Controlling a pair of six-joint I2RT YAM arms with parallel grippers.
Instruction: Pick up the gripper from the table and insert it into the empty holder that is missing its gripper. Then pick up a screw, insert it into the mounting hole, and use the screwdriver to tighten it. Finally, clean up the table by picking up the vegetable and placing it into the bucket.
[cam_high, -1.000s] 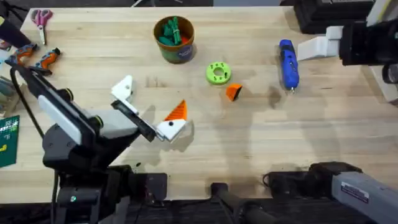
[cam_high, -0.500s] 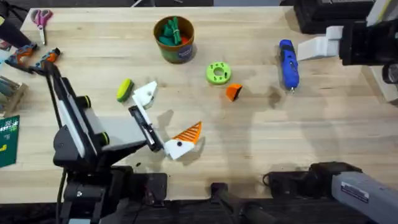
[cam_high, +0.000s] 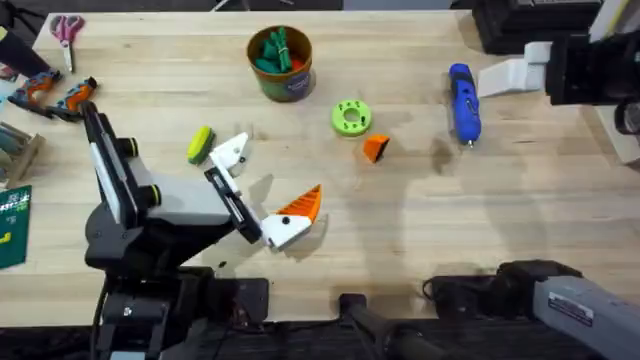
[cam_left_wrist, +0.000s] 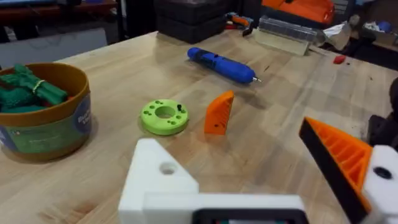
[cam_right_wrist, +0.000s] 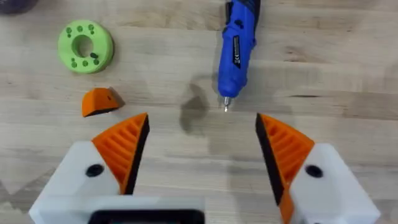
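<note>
The small orange gripper lies on the table beside a lime-green ring; the left wrist view shows this gripper standing on edge. My left gripper is open above the table left of it. One of its fingers is the bare white holder, and the other carries an orange pad. The yellow-green vegetable lies just left of the holder. The blue screwdriver lies at the right, tip toward the front. My right gripper hangs open above the screwdriver. The bucket stands at the back centre.
Scissors and orange-handled tools lie at the far left edge, with a green card below them. A dark case sits at the back right. The right arm's body hangs over the right edge.
My left arm swung its gripper right and toward the front, uncovering the vegetable. The right arm, the orange gripper, the ring and the screwdriver have not moved.
</note>
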